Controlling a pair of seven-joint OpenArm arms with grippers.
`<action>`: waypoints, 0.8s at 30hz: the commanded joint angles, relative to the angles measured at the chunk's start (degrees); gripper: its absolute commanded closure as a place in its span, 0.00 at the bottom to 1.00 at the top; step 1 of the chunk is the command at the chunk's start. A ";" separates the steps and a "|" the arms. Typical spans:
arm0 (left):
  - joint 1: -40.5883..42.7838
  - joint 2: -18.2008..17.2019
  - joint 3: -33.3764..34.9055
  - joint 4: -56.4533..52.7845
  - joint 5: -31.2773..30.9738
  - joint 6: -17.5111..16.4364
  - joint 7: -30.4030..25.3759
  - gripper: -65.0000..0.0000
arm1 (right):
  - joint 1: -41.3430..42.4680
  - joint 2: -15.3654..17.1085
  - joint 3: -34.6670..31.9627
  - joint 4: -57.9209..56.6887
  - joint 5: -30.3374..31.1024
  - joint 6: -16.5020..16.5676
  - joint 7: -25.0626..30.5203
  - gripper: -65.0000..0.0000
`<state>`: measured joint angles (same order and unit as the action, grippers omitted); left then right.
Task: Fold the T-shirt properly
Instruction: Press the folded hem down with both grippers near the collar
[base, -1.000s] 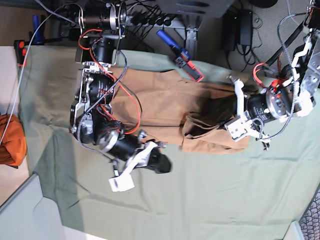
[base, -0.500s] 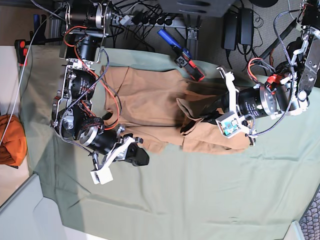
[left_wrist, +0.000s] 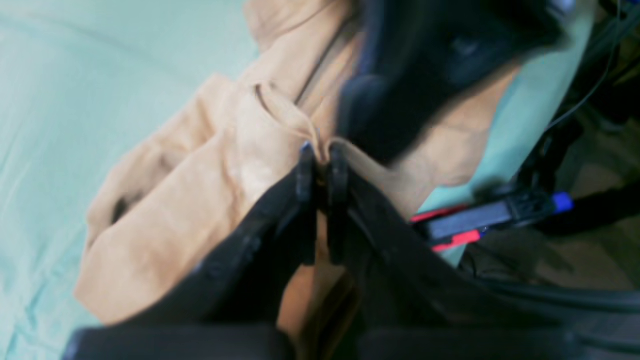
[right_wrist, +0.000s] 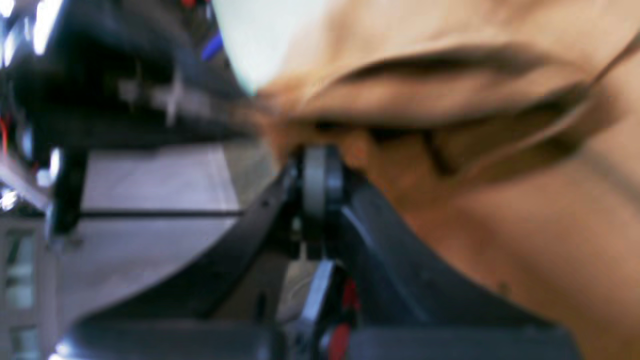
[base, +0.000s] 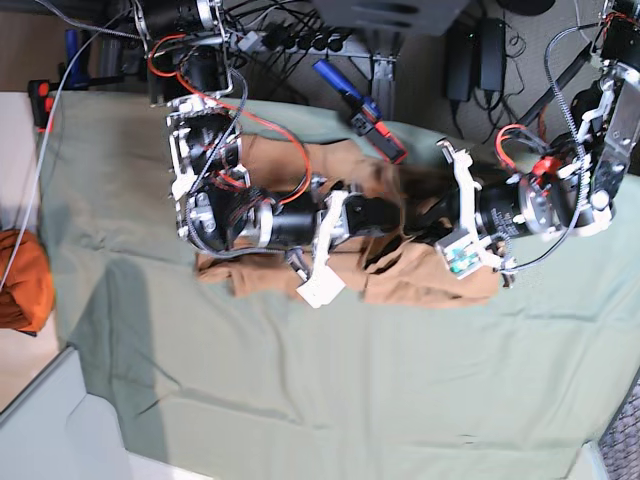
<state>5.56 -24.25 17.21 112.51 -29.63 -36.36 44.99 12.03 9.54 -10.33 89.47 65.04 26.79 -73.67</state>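
Sage-green cloth (base: 330, 380) spread over the counter, wrinkled. T-shirt (base: 420, 285) lies bunched across its upper middle, tan fabric gathered in folds between the two arms. Orange cloth bundle (base: 22, 280) off the cloth's left edge, well apart. Blue-and-red clamp tool (base: 360, 110) at the far edge, just beside the shirt. Left claw (left_wrist: 320, 165) pinched tight on a fold of T-shirt; fabric visible between the tips. Right claw (right_wrist: 320, 175) fully closed, tips against shirt fabric; blur hides whether cloth sits between them.
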 joint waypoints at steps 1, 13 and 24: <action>-0.81 -0.20 -0.26 0.92 -0.96 -0.76 -1.49 1.00 | 0.87 0.13 0.35 1.51 1.42 7.98 0.72 1.00; -0.96 -0.20 -0.24 0.92 -0.35 -0.79 -1.88 1.00 | 0.61 0.11 -4.07 1.57 2.69 7.98 -0.48 1.00; -1.97 -0.20 -0.24 0.63 2.21 -0.76 -3.17 1.00 | 0.61 -0.11 -4.81 4.57 2.16 8.17 -1.60 1.00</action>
<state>4.43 -24.25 17.21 112.42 -26.63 -36.40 43.24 11.57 9.39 -15.33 93.14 65.78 27.05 -75.94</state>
